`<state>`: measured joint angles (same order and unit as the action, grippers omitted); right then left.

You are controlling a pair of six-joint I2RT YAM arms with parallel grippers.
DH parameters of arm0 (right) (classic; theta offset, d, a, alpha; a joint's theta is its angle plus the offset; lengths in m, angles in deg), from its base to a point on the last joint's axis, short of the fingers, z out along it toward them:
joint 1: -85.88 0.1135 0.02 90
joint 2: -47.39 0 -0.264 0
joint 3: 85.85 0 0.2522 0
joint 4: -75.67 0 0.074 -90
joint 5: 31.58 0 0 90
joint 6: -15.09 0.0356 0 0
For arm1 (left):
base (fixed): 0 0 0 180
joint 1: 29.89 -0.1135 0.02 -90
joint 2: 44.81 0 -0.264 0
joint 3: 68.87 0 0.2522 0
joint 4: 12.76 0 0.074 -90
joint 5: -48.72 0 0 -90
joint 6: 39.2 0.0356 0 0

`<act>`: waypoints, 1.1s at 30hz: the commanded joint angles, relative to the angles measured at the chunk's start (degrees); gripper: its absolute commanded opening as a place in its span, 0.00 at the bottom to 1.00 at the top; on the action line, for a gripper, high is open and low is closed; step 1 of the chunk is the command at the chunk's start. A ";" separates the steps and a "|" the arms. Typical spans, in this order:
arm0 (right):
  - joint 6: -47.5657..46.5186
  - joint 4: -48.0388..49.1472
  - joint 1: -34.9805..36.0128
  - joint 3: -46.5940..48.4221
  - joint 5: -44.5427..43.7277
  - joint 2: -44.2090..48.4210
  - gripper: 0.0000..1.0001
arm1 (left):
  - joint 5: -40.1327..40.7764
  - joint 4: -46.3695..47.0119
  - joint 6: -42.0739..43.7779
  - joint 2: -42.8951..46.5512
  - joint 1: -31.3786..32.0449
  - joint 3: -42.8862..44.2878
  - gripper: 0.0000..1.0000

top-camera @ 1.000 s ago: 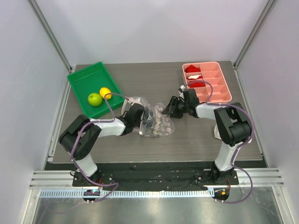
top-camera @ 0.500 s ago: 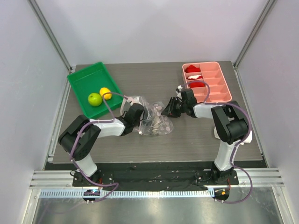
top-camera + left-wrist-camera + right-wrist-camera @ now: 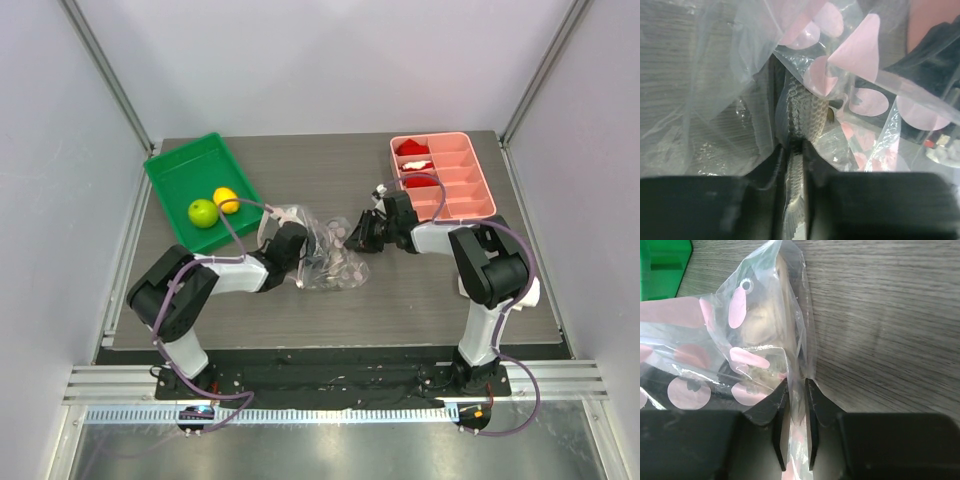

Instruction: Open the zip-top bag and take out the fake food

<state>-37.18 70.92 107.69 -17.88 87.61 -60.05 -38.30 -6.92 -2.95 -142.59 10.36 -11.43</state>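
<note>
the zip-top bag (image 3: 335,265) lies between the arms — left gripper (image 3: 795,147) closing on the toy fish in its left side, right gripper (image 3: 796,387) clamped on its right; a scaly toy fish (image 3: 802,110) inside.

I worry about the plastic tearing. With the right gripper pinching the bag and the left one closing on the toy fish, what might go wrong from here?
1. Only the right gripper pinches a thin fold of the bag. Pulling apart may make the film slip out or tear rather than open.
2. A scaly fish-like toy lies inside, between the left gripper's fingers. It may snag in the crumpled folds.
</note>
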 commanded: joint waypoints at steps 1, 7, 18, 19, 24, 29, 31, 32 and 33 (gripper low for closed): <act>0.41 -0.91 1.14 0.10 -0.26 0.47 0.32 | 1.85 2.13 0.40 -1.36 0.27 2.19 0.07; -5.12 -12.34 -0.97 -3.84 -8.17 11.00 0.64 | 3.78 -2.10 1.73 1.62 0.27 1.94 0.00; -7.24 -9.37 -0.97 -16.50 -3.28 22.19 0.77 | -1.22 -8.70 0.59 6.54 0.18 3.16 0.00; -6.19 -5.97 -1.06 -16.86 -2.57 20.88 0.76 | -1.40 -8.78 -0.03 6.89 0.27 3.08 0.00; 0.22 4.41 -0.89 -21.86 3.94 19.37 0.61 | -2.45 -8.96 -0.73 8.30 0.18 2.90 0.00; 2.78 9.00 -1.32 -21.79 5.36 18.32 0.07 | -4.83 -8.95 -1.88 8.13 0.18 3.16 0.00; 1.38 4.73 -2.55 -20.82 3.08 18.84 0.02 | -5.18 -10.97 -1.62 8.65 0.27 3.86 0.00; 0.07 2.08 -4.56 -19.25 -0.76 19.02 0.02 | -5.27 -12.11 -1.61 9.00 0.18 4.04 0.00; -2.38 0.23 -5.79 -18.80 -2.45 19.63 0.02 | -5.36 -14.39 -1.70 9.62 0.09 4.04 0.00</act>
<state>-36.02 73.48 105.68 -40.02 90.65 -41.95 -42.04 -17.41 -4.29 -136.57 10.64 -9.95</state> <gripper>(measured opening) 0.026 0.009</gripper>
